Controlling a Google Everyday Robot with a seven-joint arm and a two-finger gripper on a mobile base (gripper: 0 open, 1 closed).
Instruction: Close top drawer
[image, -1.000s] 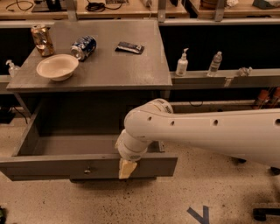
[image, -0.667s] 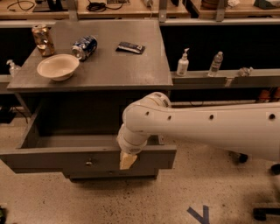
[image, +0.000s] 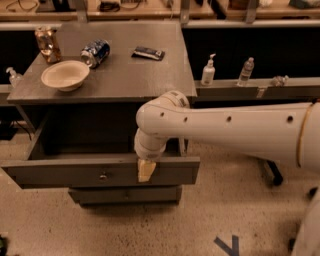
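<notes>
The top drawer (image: 70, 172) is a wide grey drawer pulled part way out of the grey cabinet (image: 125, 80). Its long flat front panel has a small round metal knob (image: 103, 176) near the centre. My white arm reaches in from the right. My gripper (image: 145, 170) hangs down with its pale tip against the drawer's front panel, right of the knob. A second grey drawer front (image: 125, 195) shows below it.
On the cabinet top stand a white bowl (image: 65, 75), a tipped blue can (image: 95, 52), an upright can (image: 46, 44) and a dark flat packet (image: 148, 52). Bottles (image: 208, 71) stand on a shelf at the right. Speckled floor lies in front.
The drawer front has moved in toward the cabinet, and my gripper has moved with it, staying against the panel.
</notes>
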